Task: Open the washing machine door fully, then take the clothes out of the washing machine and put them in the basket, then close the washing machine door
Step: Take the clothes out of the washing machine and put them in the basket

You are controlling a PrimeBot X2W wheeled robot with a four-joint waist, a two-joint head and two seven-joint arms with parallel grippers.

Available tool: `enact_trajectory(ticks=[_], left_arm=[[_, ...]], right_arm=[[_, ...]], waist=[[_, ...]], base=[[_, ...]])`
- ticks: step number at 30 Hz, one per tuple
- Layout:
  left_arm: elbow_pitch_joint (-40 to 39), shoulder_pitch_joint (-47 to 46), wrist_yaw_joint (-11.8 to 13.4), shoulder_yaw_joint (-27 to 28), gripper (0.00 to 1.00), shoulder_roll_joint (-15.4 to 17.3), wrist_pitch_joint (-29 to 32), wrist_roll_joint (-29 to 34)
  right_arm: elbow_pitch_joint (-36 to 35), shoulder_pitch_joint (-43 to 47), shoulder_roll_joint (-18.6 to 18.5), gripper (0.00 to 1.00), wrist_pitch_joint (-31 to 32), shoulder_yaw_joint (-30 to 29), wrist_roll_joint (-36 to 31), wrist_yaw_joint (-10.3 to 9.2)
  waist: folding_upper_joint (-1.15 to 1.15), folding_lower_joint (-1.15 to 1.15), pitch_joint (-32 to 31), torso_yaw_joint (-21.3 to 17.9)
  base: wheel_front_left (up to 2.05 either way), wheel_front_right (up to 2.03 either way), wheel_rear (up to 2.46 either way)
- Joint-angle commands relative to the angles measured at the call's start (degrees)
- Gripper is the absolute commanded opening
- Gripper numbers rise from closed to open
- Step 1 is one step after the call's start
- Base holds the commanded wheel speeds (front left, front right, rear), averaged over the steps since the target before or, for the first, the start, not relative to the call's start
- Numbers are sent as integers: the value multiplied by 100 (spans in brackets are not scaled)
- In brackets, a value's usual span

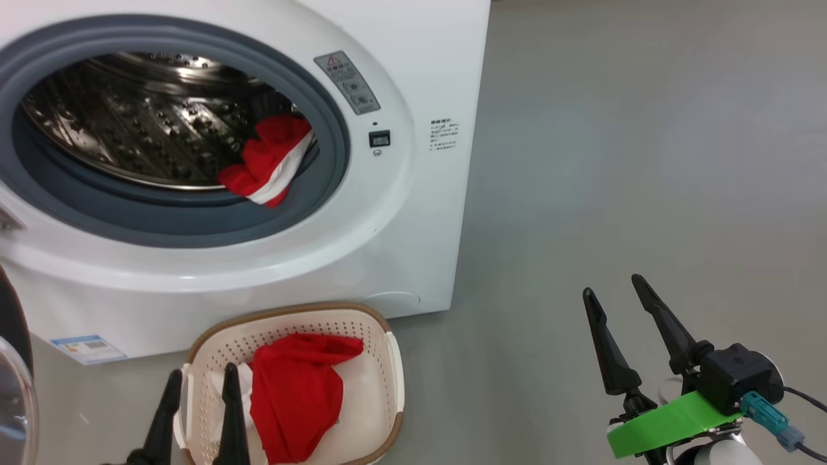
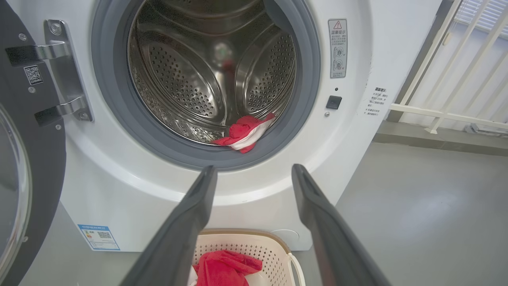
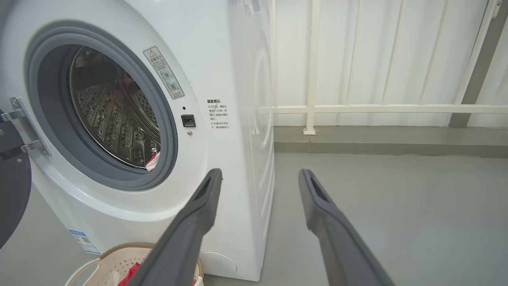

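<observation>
The white washing machine (image 1: 413, 213) (image 2: 357, 131) (image 3: 238, 79) stands with its door (image 1: 13, 381) (image 2: 24, 159) (image 3: 12, 198) swung open to the left. A red and white garment (image 1: 271, 161) (image 2: 244, 133) (image 3: 152, 161) lies at the drum's lower right, over the grey gasket. Another red garment (image 1: 297, 394) (image 2: 222, 268) (image 3: 133, 272) lies in the cream basket (image 1: 387, 374) (image 2: 274, 250) (image 3: 111, 258) on the floor before the machine. My left gripper (image 1: 200, 381) (image 2: 254, 174) hangs open over the basket's left end, holding nothing. My right gripper (image 1: 617, 287) (image 3: 260, 176) is open and empty, off to the machine's right.
Grey floor (image 1: 646, 161) stretches to the right of the machine. A white railing (image 3: 377, 107) (image 2: 448, 115) runs behind. The open door's hinges (image 2: 59, 79) sit at the opening's left.
</observation>
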Motion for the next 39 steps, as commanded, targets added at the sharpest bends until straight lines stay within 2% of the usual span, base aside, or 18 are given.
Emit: enact_trajectory(ticks=[1, 16, 27, 39], left_arm=[[-172, -251, -23, 221, 100, 75, -65, -29], [-116, -1254, 25, 214, 100, 204, -113, 132], [513, -2610, -147, 274, 100, 349, -160, 54], [1300, -4023, -495, 297, 100, 606, -102, -140]], right_arm=[[-175, -173, -5, 100, -36, 142, 34, 35], [-350, -454, -5, 100, -36, 125, 22, 35], [-443, -698, -5, 100, -36, 129, 54, 35], [-478, -925, -5, 100, -36, 195, 172, 35]], waist=[[0, 0, 158, 37], [0, 0, 1190, 42], [0, 0, 1931, 10], [0, 0, 2514, -50]], base=[[0, 0, 0], [0, 0, 0], [0, 0, 0], [0, 0, 0]])
